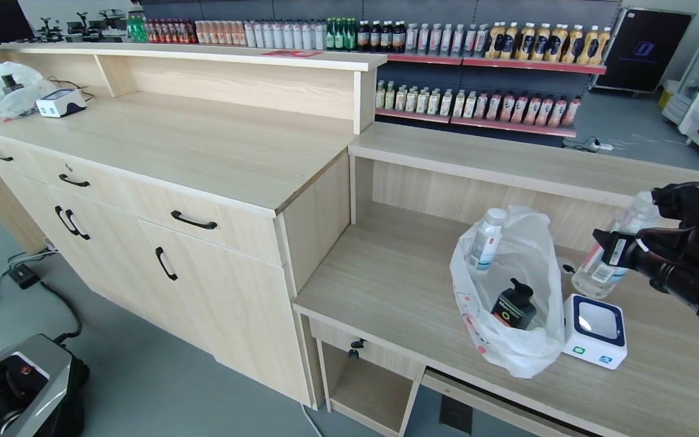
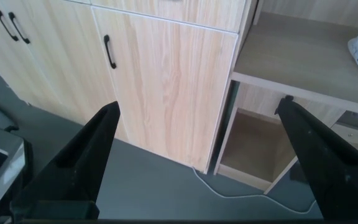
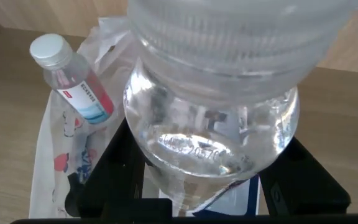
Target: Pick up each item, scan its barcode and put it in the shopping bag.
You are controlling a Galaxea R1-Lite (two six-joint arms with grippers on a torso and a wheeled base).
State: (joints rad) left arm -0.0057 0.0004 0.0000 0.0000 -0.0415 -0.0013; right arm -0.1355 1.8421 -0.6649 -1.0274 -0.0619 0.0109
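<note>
Clear plastic bottle [image 1: 596, 274] is hanging in your right gripper [image 1: 615, 247], whose fingers are clamping its middle, over the right part of the lower counter [image 1: 386, 273]. Its long axis is leaning. The cap end is pointing up and away toward the counter's back wall, and the base is pointing down toward the near side. The base is near the white scanner [image 1: 595, 331]; you cannot tell from these views whether it is touching the wood. In the right wrist view the cap and rounded shoulder are nearest the camera, with the scanner's blue-edged top beyond them.

The shopping bag [image 1: 528, 346] is standing open just to the left of the scanner and touching its side. Its mouth is gaping upward and toward the bottle. Inside it, a small white-capped bottle [image 1: 486, 240] is leaning on the far-left wall with its cap up, and a black pump bottle [image 1: 513, 306] is standing upright lower down.

You are working with tight edges. The bag's bulge is lying close to the counter's near edge, and the back wall is rising just behind the held bottle. The widest bare stretch of wood is lying to the left of the bag, running to the tall cabinet's side panel [image 1: 319, 212].

Your left gripper [image 2: 194, 109] is hanging high, with a cabinet door and the grey floor [image 2: 148, 180] in its view. Its two fingers are spread wide apart and are gripping nothing
</note>
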